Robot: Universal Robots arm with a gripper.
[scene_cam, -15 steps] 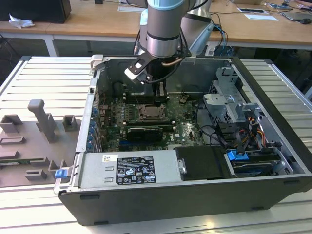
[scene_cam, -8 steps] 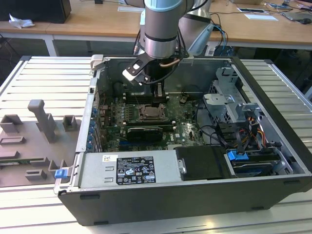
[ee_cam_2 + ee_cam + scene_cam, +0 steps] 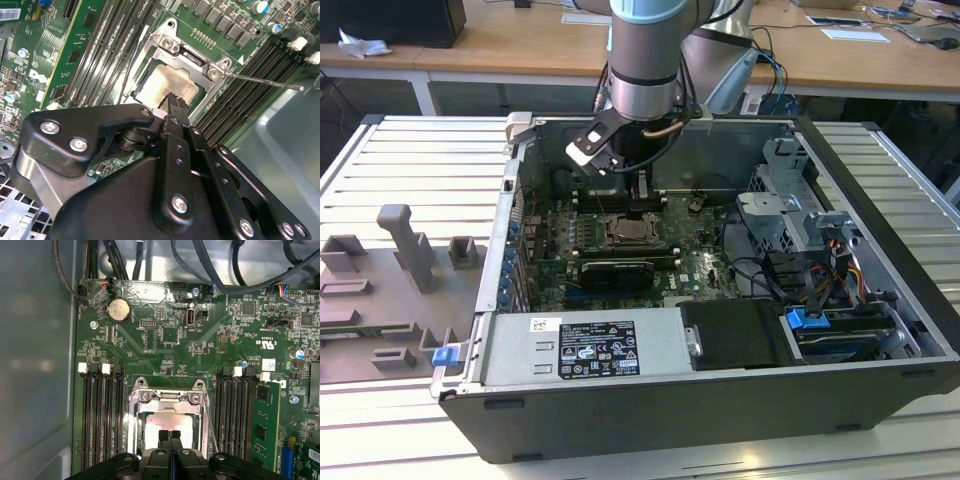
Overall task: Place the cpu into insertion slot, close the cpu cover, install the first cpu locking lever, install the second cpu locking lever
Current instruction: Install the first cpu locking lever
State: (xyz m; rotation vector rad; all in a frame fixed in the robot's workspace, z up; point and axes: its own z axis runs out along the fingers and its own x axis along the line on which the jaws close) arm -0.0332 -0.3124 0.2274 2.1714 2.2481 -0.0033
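Inside the open computer case, my gripper [image 3: 642,200] hangs straight over the insertion slot [image 3: 638,232]. In the first wrist view its two black fingertips [image 3: 170,433] are pressed together, shut on nothing, just above the cpu [image 3: 155,422]. The pale chip [image 3: 165,85] lies flat in the socket, showing through the window of the silver cpu cover [image 3: 167,397], which appears to be down around it. One thin locking lever [image 3: 265,81] sticks out free over the memory slots; in the first wrist view it shows as a thin wire [image 3: 210,422] beside the frame.
Long black memory slots [image 3: 102,415] flank the socket on both sides. A black graphics card [image 3: 615,270] and the power supply [image 3: 585,348] lie nearer the front. The drive cage [image 3: 790,215] with cables stands at the exterior view's right. A grey fixture block [image 3: 405,245] sits outside the case.
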